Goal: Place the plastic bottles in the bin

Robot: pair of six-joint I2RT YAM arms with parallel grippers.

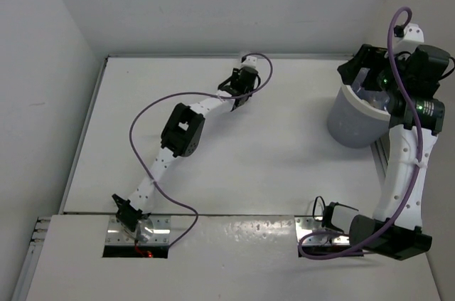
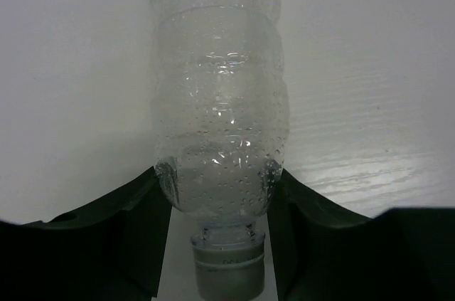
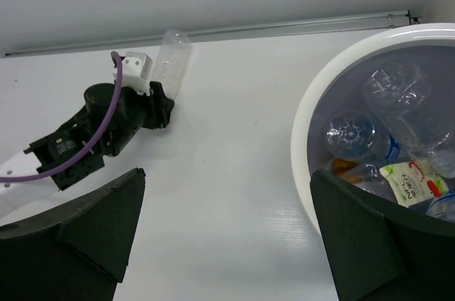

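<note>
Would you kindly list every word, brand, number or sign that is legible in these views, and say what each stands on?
Nothing here can be read with confidence.
Label inside the bin: green and red print, too blurred to read.
Cap of the clear bottle in the left gripper: faint tiny marks on its ring, too small to read.

Bottles (image 3: 352, 134) in bin (image 3: 302, 130); lone bottle (image 3: 173, 55) well left
</note>
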